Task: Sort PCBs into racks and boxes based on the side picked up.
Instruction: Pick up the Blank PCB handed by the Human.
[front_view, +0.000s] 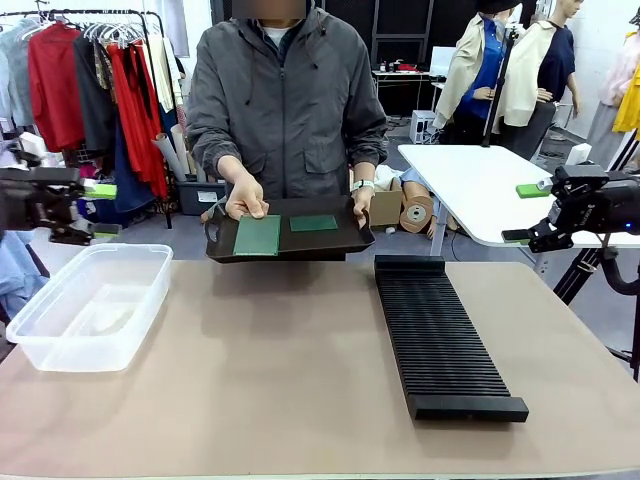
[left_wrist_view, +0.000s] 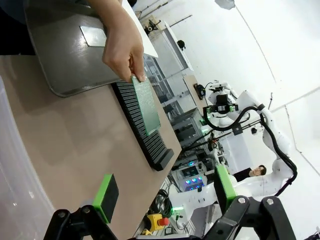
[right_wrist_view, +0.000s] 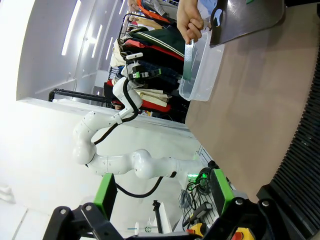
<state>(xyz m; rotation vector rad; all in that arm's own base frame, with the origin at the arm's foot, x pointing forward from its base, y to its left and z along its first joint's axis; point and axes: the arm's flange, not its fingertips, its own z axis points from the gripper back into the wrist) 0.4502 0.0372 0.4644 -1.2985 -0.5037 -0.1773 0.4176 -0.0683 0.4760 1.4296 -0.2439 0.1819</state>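
Two boards are all I count: the paler PCB (front_view: 257, 236), pinched at its top edge by the person's hand (front_view: 245, 197) at the near left of the black tray (front_view: 345, 243), and a darker PCB (front_view: 313, 223) lying flat farther back on that tray. I cannot tell whether the pinched board's lower edge touches the tray. The person's other hand (front_view: 362, 200) grips the tray's right end, and the tray hangs over the table's (front_view: 280, 390) far edge. One clear box (front_view: 90, 305) sits hard by the left edge; one black rack (front_view: 440, 335) runs from the far edge toward me, right of the middle. Between them lies a wide bare stretch of tabletop. My left gripper (front_view: 103, 210) hangs beyond the box's far left corner, fingers (left_wrist_view: 106, 197) spread apart and holding nothing. My right gripper (front_view: 524, 213) hangs off the right side, well clear of the rack, fingers (right_wrist_view: 104, 192) likewise spread and bare.
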